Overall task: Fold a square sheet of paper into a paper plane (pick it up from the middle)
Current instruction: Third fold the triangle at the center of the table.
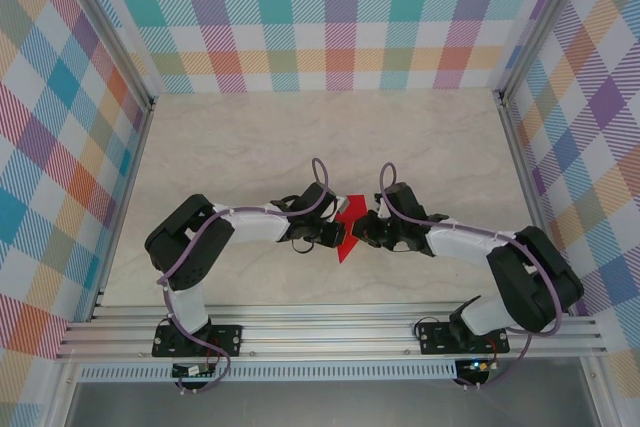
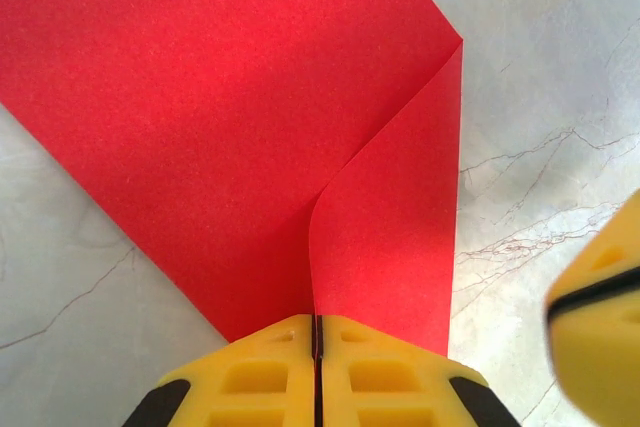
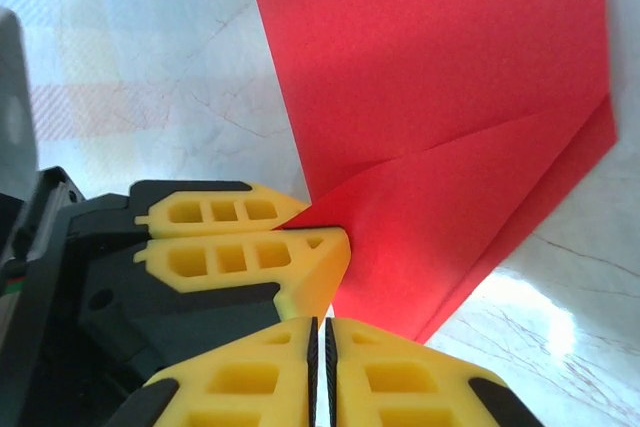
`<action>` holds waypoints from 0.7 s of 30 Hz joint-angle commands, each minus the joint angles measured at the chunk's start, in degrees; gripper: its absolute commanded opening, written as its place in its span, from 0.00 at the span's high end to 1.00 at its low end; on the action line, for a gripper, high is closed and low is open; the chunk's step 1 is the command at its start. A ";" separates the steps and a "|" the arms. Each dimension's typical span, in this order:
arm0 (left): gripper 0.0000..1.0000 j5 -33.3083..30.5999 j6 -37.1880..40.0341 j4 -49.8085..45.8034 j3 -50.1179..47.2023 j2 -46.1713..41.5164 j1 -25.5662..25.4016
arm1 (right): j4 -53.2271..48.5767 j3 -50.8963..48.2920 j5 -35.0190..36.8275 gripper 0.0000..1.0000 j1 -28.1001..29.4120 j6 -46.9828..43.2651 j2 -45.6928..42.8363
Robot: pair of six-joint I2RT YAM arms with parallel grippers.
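The red sheet of paper (image 1: 347, 239) lies at the table's middle between both grippers, partly folded, with a point toward the near edge. In the left wrist view a flap of the paper (image 2: 230, 97) curls up along a crease, and my left gripper (image 2: 318, 325) is shut on that flap's edge. My left gripper (image 1: 331, 237) holds the paper's left side. My right gripper (image 1: 363, 234) sits at the paper's right side, and its jaws (image 3: 322, 332) are slightly open with no paper between them. The left fingers (image 3: 250, 252) pinch the paper (image 3: 450, 67) just ahead of it.
The marble-patterned tabletop (image 1: 250, 147) has free room behind and to both sides. Checked walls (image 1: 340, 17) enclose it on three sides. An aluminium rail (image 1: 330, 332) runs along the near edge by the arm bases.
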 commanded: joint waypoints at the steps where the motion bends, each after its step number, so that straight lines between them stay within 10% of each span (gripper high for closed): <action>1: 0.92 -0.46 0.49 -3.27 0.32 1.62 0.36 | 3.82 -0.19 -3.40 0.87 -0.25 0.69 2.78; 21: 0.92 0.72 0.96 -4.28 1.32 2.21 0.36 | -4.99 5.11 -2.51 0.86 -4.19 -4.22 4.45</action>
